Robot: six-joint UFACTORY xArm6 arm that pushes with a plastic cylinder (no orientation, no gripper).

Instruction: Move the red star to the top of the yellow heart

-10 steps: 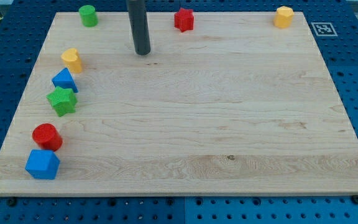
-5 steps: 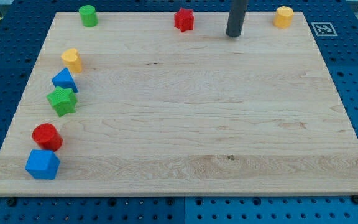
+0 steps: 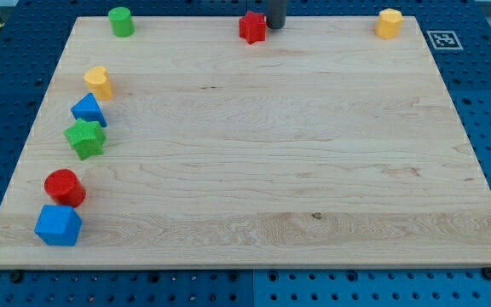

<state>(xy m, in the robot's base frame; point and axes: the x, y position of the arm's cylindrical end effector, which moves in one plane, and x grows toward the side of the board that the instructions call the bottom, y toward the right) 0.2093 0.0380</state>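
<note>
The red star (image 3: 251,26) sits at the view's top edge of the desk (image 3: 262,153), about at the middle of that edge. My tip (image 3: 275,26) stands just beside it on the view's right; whether the two touch cannot be told, since only a short stub of the dark rod shows below the frame's top border. There is no gripper on this arm, so nothing opens, closes or grips: the rod simply ends at the tip.

The yellow heart (image 3: 99,82) lies well apart from the star, near the desk's left edge in the upper part of the view. Just below it, almost touching, is a blue block (image 3: 89,110) of roughly triangular shape, and right under that a green star (image 3: 84,137); the three form a slightly slanted column running down the left side. Further down the same side, after a gap, a red cylinder (image 3: 64,187) stands with a blue cube just beneath it, near the bottom left corner.

Along the top edge, a green cylinder (image 3: 121,20) sits near the top left corner, well left of the red star, and a yellow block (image 3: 389,23) of faceted shape sits near the top right corner.
</note>
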